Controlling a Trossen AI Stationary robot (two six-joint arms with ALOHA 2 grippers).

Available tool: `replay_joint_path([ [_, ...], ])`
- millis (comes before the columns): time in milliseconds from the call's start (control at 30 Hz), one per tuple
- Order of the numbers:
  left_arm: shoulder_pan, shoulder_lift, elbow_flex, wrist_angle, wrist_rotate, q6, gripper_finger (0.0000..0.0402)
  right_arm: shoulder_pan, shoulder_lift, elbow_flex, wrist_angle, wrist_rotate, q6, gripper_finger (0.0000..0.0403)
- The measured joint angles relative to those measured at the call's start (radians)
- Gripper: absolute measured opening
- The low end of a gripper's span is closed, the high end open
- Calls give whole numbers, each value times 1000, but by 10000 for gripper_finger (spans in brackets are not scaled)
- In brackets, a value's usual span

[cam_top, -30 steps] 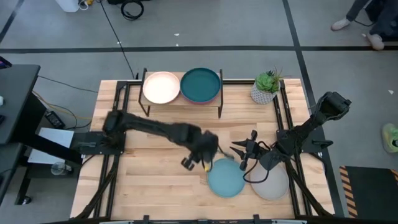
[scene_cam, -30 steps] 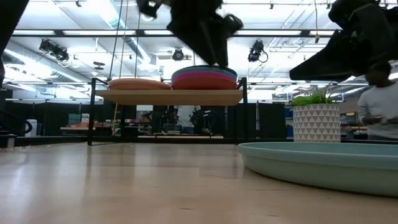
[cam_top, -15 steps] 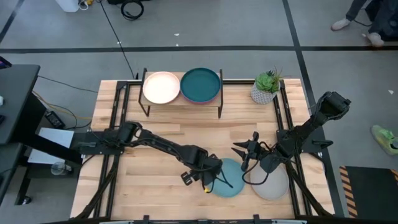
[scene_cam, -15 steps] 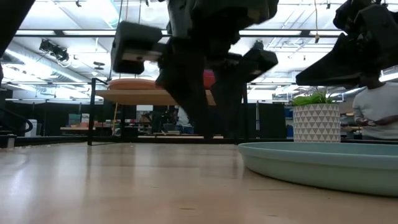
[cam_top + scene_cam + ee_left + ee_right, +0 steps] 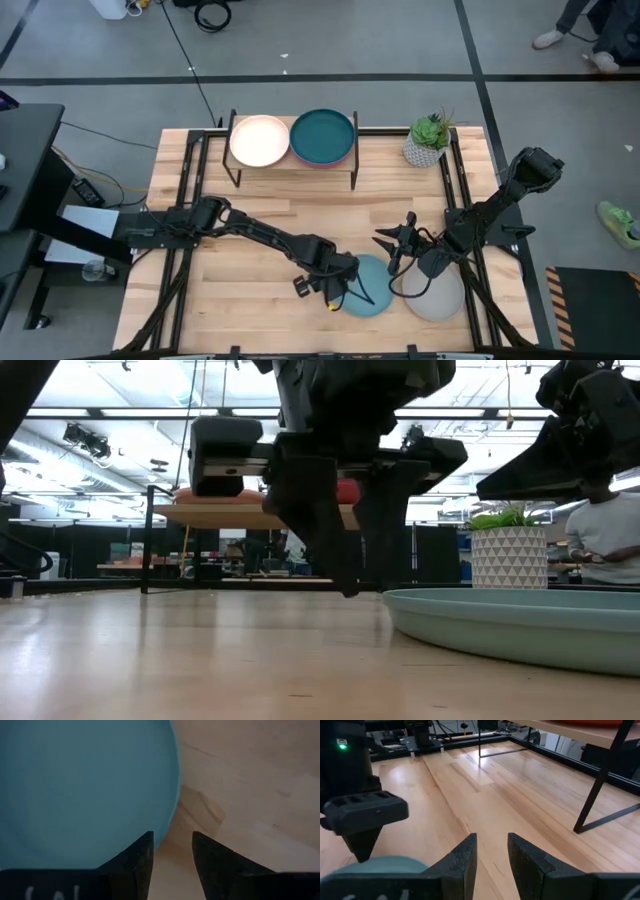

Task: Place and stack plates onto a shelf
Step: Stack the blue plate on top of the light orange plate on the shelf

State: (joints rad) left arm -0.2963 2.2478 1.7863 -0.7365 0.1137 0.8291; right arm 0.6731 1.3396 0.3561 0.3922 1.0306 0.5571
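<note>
The light blue plate (image 5: 372, 285) lies flat on the table near its near edge, and the grey plate (image 5: 440, 298) lies just to its right. My left gripper (image 5: 347, 288) is open and points down at the light blue plate's left rim (image 5: 174, 805). One finger (image 5: 136, 854) is over the plate and the other (image 5: 210, 855) over bare wood. My right gripper (image 5: 388, 252) is open and hovers above the table just far of the gap between the two plates. The shelf (image 5: 270, 515) stands at the far edge with a cream plate (image 5: 260, 140) and a dark teal plate (image 5: 322, 135) on top of its stacks. My left gripper stands astride the light blue plate's left rim (image 5: 170, 827), coming from above with its fingers pointing down. I cannot tell whether either finger touches the plate. The plate lies flat on the table.
A potted plant (image 5: 425, 145) stands right of the shelf at the far right. The low view shows an orange plate (image 5: 220, 495) on the shelf and a person (image 5: 610, 530) beyond the table. Bare wood lies between the shelf and the two near plates.
My left gripper has moved toward the table's near edge and come down, from above the light blue plate's far left side to its left rim, close to the tabletop. The plates have stayed where they were.
</note>
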Motion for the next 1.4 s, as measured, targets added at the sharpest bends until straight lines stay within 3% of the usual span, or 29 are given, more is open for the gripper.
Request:
replay_joint_path([
  [367, 2, 45, 0, 21, 22, 97, 129, 0, 0, 0, 0, 4, -8, 116],
  [600, 1, 41, 1, -32, 18, 68, 28, 0, 0, 0, 0, 8, -10, 116],
  [667, 2, 34, 3, -65, 17, 51, 15, 0, 0, 0, -1, 8, -11, 116],
  [1067, 23, -93, 0, -235, 18, -146, 15, -1, 0, 0, 1, 24, -4, 116],
  [1400, 79, -221, -1, -469, 39, -356, 14, -1, 0, 0, -4, 26, -6, 116],
])
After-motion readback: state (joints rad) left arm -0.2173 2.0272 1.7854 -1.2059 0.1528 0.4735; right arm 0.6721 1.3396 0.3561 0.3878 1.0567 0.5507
